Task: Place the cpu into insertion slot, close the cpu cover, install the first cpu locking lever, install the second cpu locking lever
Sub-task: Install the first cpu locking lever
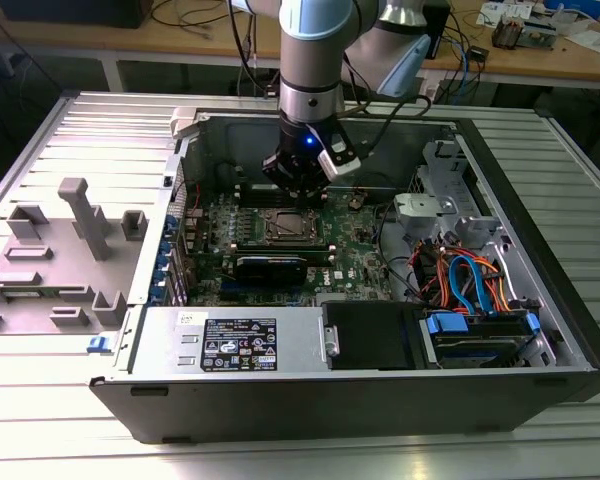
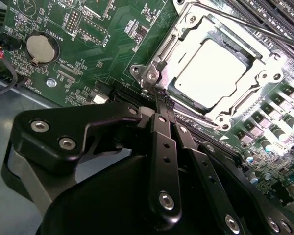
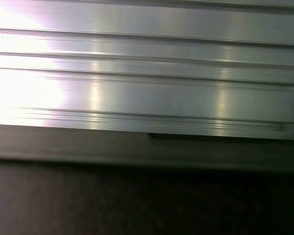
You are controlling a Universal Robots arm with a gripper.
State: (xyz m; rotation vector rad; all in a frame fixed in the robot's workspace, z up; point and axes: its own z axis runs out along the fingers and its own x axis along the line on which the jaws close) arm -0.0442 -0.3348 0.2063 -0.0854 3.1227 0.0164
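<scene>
Ribbed metal desk point(image 1: 60, 130) carries an open computer case, and the gripper point(image 1: 298, 185) hangs just above the insertion slot point(image 1: 283, 226). In the second wrist view the cpu point(image 2: 213, 73) sits seated, the cpu cover point(image 2: 269, 73) lies shut over it, and the jaws, clenched together, touch a locking lever point(image 2: 159, 105) at the cover's corner; levers look unfinished. First wrist view shows ribbed metal.

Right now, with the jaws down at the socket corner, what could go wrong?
1. The gripper is shut, its tips at the corner of the cover; a slip could scrape the board.
2. The cpu sits under the cover; sideways force there might shift it.
3. Cables lie close beside the arm.
</scene>
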